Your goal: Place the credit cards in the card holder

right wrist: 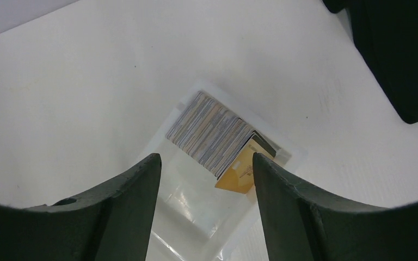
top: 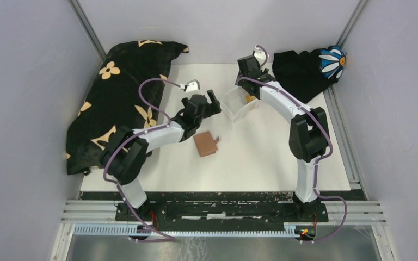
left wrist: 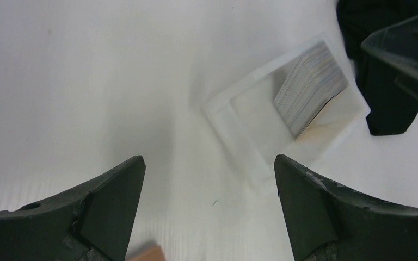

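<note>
Two sets of jaws: both spread wide, nothing held.
Card holder: flat on table, nearest the bases, at 6 o'clock of left gripper.
Left gripper: over bare table, white tray at its 3 o'clock.
Credit cards: stacked on edge inside tray, gold one at the end.
Right gripper: directly above tray and cards.
</note>
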`<state>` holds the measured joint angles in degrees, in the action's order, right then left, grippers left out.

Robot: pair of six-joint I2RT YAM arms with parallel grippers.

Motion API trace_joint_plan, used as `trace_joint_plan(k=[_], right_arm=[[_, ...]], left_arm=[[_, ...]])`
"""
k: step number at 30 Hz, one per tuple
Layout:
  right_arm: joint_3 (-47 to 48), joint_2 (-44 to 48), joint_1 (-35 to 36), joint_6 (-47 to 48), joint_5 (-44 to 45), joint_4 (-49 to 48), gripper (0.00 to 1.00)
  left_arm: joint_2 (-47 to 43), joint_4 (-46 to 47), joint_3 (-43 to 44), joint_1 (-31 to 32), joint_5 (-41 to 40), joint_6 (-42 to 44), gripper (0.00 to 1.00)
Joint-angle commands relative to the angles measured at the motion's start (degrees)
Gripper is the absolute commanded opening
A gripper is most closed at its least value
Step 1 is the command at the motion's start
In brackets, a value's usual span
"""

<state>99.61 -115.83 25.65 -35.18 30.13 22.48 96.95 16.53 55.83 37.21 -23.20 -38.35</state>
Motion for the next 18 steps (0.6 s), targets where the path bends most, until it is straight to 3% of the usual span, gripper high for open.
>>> trace_joint_plan(k=[1,10,18], right_arm=[[2.99,-0.82,-0.85,-4.72,-1.47,1.42,0.69],[0.77,-1.90,-2.26,-6.57,-3.19,0.31,0.68],[-1.03,-1.62,-3.05,-6.64,-4.29,-1.01,0.68]], left_arm=[[7.77,0.04,10.60,-2.45,1.37,6.30,0.95],[19.69,3.59,20.65,-7.27,12.95,12.51,0.98],[21.54,7.10,21.62,-7.65,19.75,17.27,1.00]])
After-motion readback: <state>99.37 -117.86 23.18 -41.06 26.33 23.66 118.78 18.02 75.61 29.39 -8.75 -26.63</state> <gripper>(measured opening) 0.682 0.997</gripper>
